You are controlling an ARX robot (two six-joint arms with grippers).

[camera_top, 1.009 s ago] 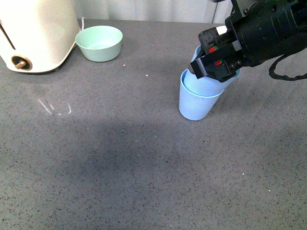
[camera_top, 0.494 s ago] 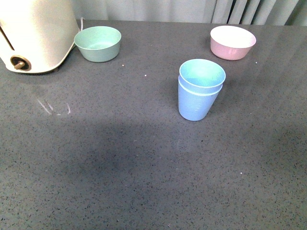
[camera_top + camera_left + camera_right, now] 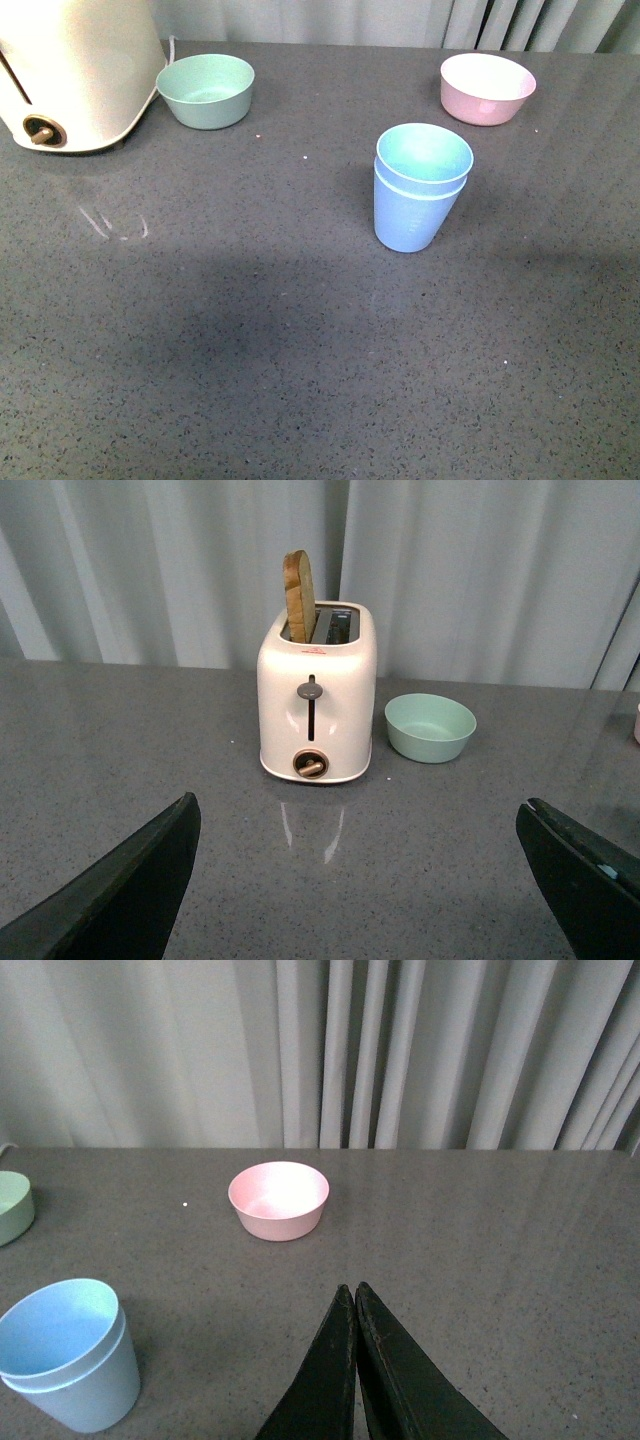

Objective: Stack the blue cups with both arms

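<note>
The two blue cups (image 3: 415, 195) stand nested, one inside the other, upright on the grey table right of centre in the front view. They also show in the right wrist view (image 3: 70, 1365). Neither arm is in the front view. My left gripper (image 3: 365, 865) is open and empty, its fingers (image 3: 130, 890) far apart above bare table, far from the cups. My right gripper (image 3: 353, 1295) is shut on nothing, its tips pressed together over the table, well clear of the cups.
A cream toaster (image 3: 70, 70) with a slice of bread (image 3: 298, 595) stands at the back left. A mint-green bowl (image 3: 206, 90) sits beside it. A pink bowl (image 3: 487, 88) sits at the back right. Curtains hang behind the table.
A couple of seconds ago my right gripper was at the upper cup over the lower one. It has let go and left the front view; the cups stand nested.
</note>
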